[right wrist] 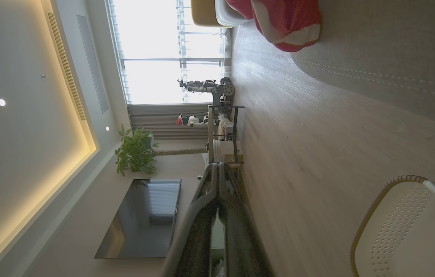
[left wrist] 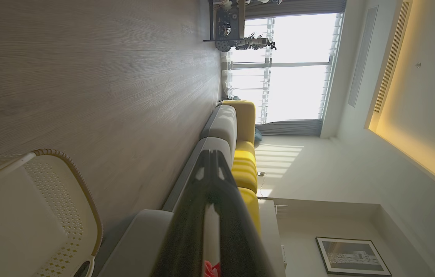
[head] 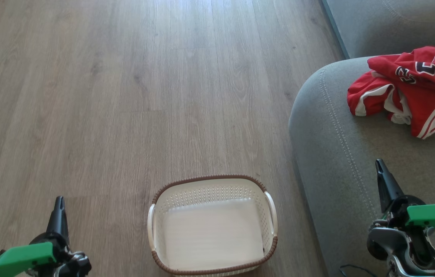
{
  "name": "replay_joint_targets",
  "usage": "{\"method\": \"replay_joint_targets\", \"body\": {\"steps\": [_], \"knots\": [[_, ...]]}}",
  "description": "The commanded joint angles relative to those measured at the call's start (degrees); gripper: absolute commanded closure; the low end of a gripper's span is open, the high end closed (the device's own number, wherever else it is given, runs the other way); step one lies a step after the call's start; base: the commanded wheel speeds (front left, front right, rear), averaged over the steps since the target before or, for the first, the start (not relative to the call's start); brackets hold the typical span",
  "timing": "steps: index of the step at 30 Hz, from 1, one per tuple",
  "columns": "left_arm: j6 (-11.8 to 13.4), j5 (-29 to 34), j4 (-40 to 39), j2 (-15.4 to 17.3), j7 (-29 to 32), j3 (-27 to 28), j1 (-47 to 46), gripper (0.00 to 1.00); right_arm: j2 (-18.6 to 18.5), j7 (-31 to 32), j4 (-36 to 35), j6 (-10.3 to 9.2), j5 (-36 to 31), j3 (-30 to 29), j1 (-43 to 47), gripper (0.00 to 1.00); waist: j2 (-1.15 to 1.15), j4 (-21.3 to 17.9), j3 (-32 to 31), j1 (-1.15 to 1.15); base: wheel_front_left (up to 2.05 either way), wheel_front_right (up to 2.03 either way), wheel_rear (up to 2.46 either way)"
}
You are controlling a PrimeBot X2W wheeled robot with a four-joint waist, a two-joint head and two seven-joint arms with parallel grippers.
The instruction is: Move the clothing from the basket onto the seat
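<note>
The red jersey and shorts (head: 414, 88) lay bunched on the grey sofa cushion (head: 337, 154), well apart from the laundry basket (head: 209, 178), which sat empty on the floor (head: 125, 96). The transfer was not yet done, so the best move was probably to pick up the clothing. The left pincer (head: 59, 204) was fully closed and gripped nothing. The right pincer (head: 380, 166) was closed too, empty, over the cushion's front.

Straight ahead of me the basket (head: 211, 180) is standing upright on the floor (head: 106, 96). It is cream-white and perforated, and its brown woven-look rim, two white side handles and bare bottom are showing. To my right the clothing (head: 414, 88) is lying crumpled on the seat (head: 337, 154), its shiny red fabric showing white stripes and black-and-white numbers. The grey, round-edged seat, double-stitched, is sitting just beside the basket.
</note>
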Motion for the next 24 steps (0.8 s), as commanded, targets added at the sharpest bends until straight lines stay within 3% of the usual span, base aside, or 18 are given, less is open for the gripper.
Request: {"method": "replay_joint_targets", "body": {"steps": [1, 24], "knots": [[-0.5, -0.1, -2.1, 0.5, 0.3, 2.0, -2.8, 1.00, -1.4, -0.4, -2.3, 0.00, 0.6, 1.4, -2.8, 1.00, 0.00, 0.0, 0.0, 0.00, 0.00, 0.00, 0.00], [-0.5, -0.1, -2.2, 0.5, 0.3, 2.0, -2.8, 1.00, -2.9, -2.0, -2.7, 0.00, 2.4, 3.4, -2.7, 1.00, 0.00, 0.0, 0.0, 0.00, 0.00, 0.00, 0.00]]}}
